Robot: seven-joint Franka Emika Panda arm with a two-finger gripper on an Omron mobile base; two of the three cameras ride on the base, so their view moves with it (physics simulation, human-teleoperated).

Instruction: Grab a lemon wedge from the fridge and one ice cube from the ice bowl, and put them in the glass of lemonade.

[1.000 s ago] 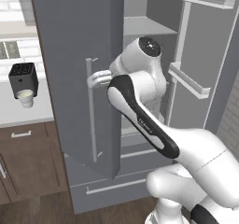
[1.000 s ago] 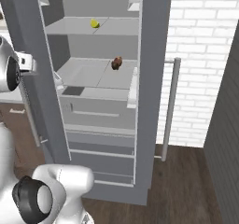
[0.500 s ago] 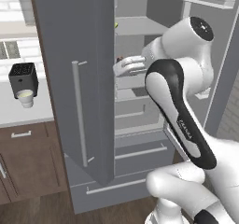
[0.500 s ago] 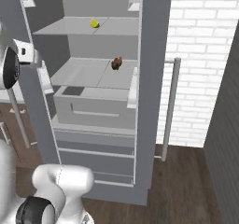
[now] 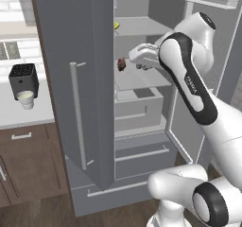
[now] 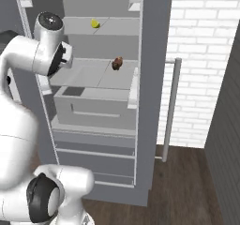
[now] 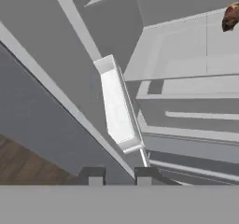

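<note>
Fridge [image 6: 152, 78] open, lemon wedge [image 6: 95, 23] on the shelf above the brown lump [image 6: 117, 63]. Gripper [image 7: 119, 174] empty, tips narrowly apart. Danger: reaching low could grab the lump, or the elbow could clip the door [image 5: 75, 70].

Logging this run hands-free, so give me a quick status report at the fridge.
Gripper slightly parted, holding nothing. Fridge door open; lemon wedge on upper shelf. Brown lump one shelf below, not blocking.

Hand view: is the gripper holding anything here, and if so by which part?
Nothing is held. The gripper has an empty gap between its tips, facing the open fridge.
</note>
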